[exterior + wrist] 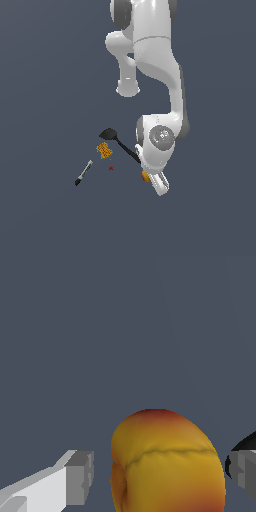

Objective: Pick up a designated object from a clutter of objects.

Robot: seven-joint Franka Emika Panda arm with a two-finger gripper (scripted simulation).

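The peach-like ball, yellow-orange with a red blush, sits between my gripper's two fingers in the wrist view. The jaws stand open, with a small gap showing on each side of the ball. One grey finger pad is on one side and the other pad is at the frame's edge. In the exterior view the gripper is low over the ball, which is mostly hidden by the hand. The rest of the clutter lies toward the exterior view's left.
A black spatula lies with its handle end running under the hand, close to the ball; it also shows in the wrist view. An orange-yellow sponge block and a thin grey-black marker lie further left. A small red mark is on the floor.
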